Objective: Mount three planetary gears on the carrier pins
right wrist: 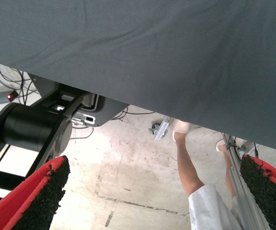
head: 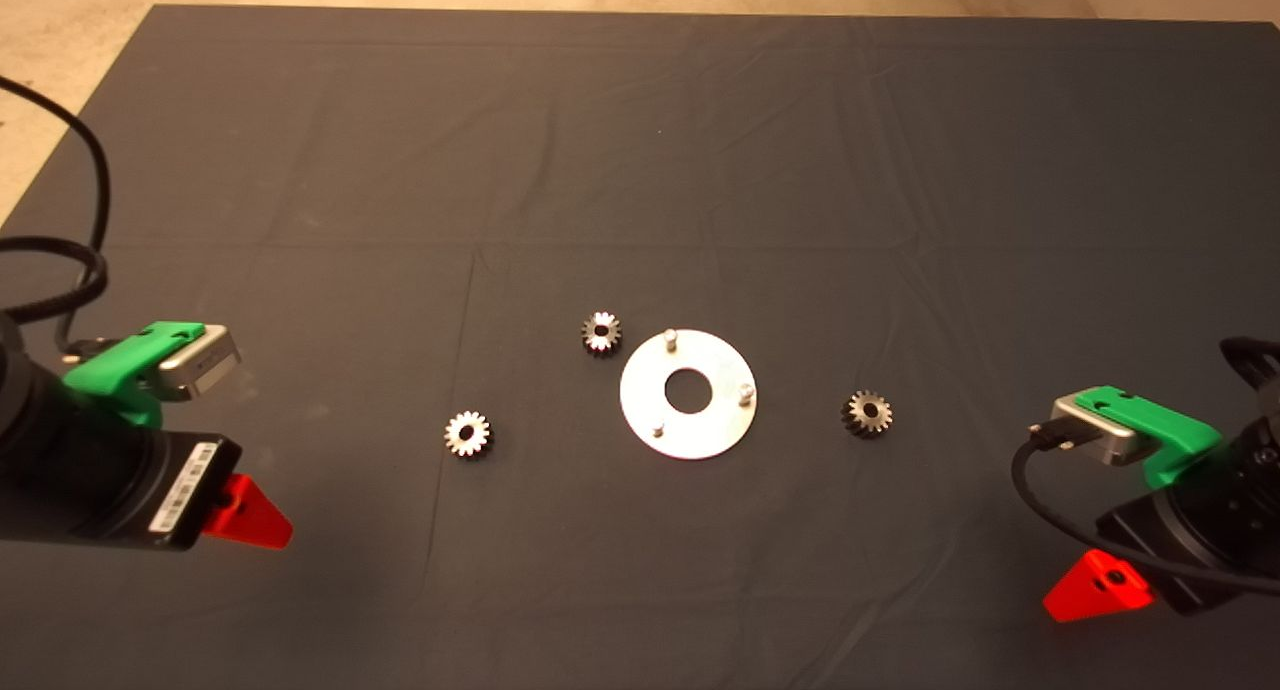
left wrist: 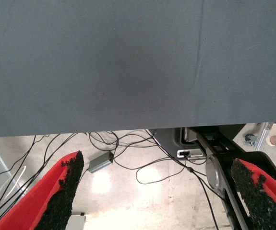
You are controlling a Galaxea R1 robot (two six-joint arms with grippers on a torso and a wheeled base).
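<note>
Seen from the head view alone: flat silver disc (head: 688, 394) near the middle of the dark mat (head: 640, 150), three carrier pins (head: 670, 338) standing bare around its central hole. All three planetary gears (head: 601, 332) lying loose on the mat, none on a pin. One just beside the disc, on the side facing the left gripper (head: 250, 515); a second (head: 468, 434) between that gripper and the disc, well apart from both; a third (head: 867, 413) near the disc on the side toward the right gripper (head: 1095, 587), well short of its fingers.

Both grippers low at the edges of the head view, holding nothing, far from every part.

Missing from both wrist views: gears, disc and pins. Left wrist view: fingers (left wrist: 63, 191) spread wide apart with nothing between, mat edge ahead, cables and a small grey box (left wrist: 101, 162) on the floor beyond. Right wrist view: fingers (right wrist: 44, 201) likewise wide apart and empty, mat edge, black machine base (right wrist: 32, 129), and a person's legs (right wrist: 188, 163) on the pale floor
</note>
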